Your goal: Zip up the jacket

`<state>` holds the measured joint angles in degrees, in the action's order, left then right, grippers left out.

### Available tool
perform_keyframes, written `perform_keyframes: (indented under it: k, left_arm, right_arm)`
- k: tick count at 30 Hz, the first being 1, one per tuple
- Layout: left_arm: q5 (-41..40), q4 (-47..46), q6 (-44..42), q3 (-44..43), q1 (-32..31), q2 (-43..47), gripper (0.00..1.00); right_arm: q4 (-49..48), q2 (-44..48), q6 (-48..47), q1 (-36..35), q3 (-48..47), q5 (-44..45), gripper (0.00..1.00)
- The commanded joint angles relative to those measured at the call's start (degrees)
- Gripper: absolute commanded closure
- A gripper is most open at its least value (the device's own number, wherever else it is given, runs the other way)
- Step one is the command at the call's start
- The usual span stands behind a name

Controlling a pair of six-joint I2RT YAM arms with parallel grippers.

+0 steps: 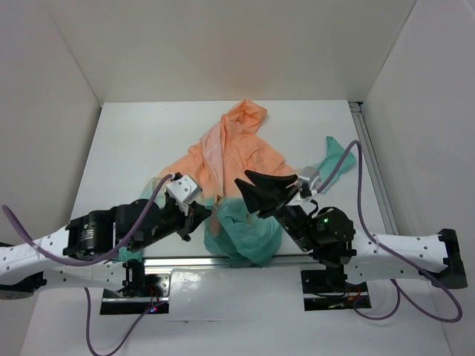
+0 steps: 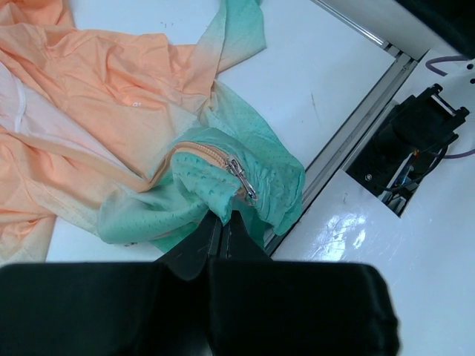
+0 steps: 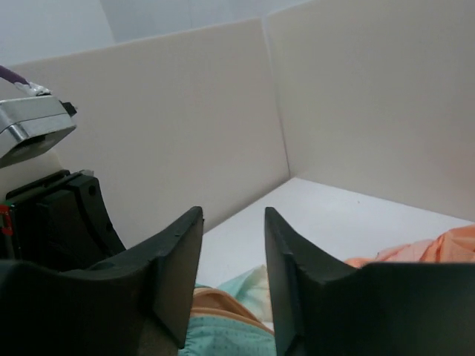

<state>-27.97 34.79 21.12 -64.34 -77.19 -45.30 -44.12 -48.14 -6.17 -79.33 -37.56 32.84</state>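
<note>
Left fingers [image 2: 202, 245] pinching together on teal hem of jacket [image 2: 111, 111], beside zipper pull [image 2: 242, 178]. Right fingers [image 3: 174, 259] hanging apart above jacket.

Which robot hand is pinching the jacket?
The left gripper: it is shut on the teal hem of the jacket, right by the zipper. The right gripper is open and holds nothing.

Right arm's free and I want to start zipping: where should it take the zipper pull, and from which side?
Probably pinch the silver zipper pull from above, fingers across its narrow width. It lies flat and exposed atop the bunched teal hem of the jacket, just beyond the left gripper pinching that hem.
</note>
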Motion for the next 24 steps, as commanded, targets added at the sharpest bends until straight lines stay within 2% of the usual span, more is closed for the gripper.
perform_keyframes:
  k: [1, 2, 4, 6, 9, 12, 14, 21, 24]
  left_arm:
    - [0.98, -0.86, -0.21, -0.26, -0.24, 1.09, 1.00]
    - [0.98, -0.86, -0.21, -0.26, -0.24, 1.09, 1.00]
    - [0.98, -0.86, -0.21, -0.26, -0.24, 0.57, 1.00]
    - [0.98, -0.34, -0.21, -0.79, -0.24, -0.05, 1.00]
    - [0.98, -0.33, 0.32, -1.32, -0.24, -1.54, 1.00]
    - [0.98, -0.33, 0.32, -1.32, -0.24, -1.55, 1.00]
    - [0.98, -0.33, 0.32, -0.70, -0.24, -1.55, 1.00]
    - [0.98, -0.86, 0.32, -0.18, -0.24, -1.02, 1.00]
    - [0.98, -1.39, 0.32, -0.18, -0.24, -1.02, 1.00]
  right_arm:
    - [20.44, -0.11, 7.04, 0.14, -7.43, 1.00, 0.58]
    - [25.87, -0.63, 8.01, 0.14, -10.05, 1.00, 0.60]
    - [29.43, -1.42, 12.14, 0.14, -12.52, 2.39, 0.65]
    - [35.98, -3.36, 14.94, 0.14, -17.18, 3.90, 0.65]
    - [43.55, -5.03, 15.49, 0.14, -21.13, 1.10, 0.65]
    - [49.63, -5.82, 20.22, 0.14, -22.47, 1.09, 0.65]
    - [50.26, -4.00, 23.92, 0.14, -22.47, -2.86, 0.65]
    - [38.87, 7.24, 36.57, 0.14, -12.03, -15.33, 0.68]
    - [26.66, 12.34, 40.70, 0.14, -3.33, -20.17, 0.70]
